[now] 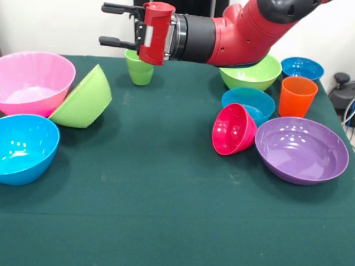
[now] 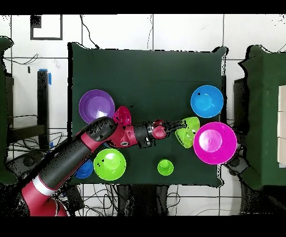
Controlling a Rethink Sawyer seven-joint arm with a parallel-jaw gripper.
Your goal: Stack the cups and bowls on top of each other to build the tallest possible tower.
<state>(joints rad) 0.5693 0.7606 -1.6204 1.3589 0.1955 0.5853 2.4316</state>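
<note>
Gripper (image 1: pixel 114 26) status: you see it held horizontally above the green table (image 1: pixel 163 214), with its two black fingers spread apart and nothing between them. In the front view it points toward 9 o'clock, at the end of the red and black arm (image 1: pixel 245 27) entering from 1 o'clock.

Cup locations, front view: the light green cup (image 1: pixel 139 68) stands upright just behind and below the wrist, near 12 o'clock on the table. The orange cup (image 1: pixel 297 96) stands upright at 2 o'clock.

Bowl locations, front view:
- Big pink bowl (image 1: pixel 30 81) at 9 o'clock, upright.
- Tilted lime green bowl (image 1: pixel 85 99) leaning against the pink bowl's right side, its mouth facing the pink bowl.
- Large blue bowl (image 1: pixel 19 148) at 8 o'clock, upright, close to the pink bowl.
- Second lime green bowl (image 1: pixel 252 77) at 1 o'clock, partly under the arm.
- Small blue bowl (image 1: pixel 302 68) behind the orange cup.
- Middle blue bowl (image 1: pixel 249 103) between the lime green bowl and the purple bowl (image 1: pixel 302 150).
- Small red-pink bowl (image 1: pixel 233 130) tipped on its side, touching the middle blue bowl and just beside the purple bowl.

No item is stacked on another.
</note>
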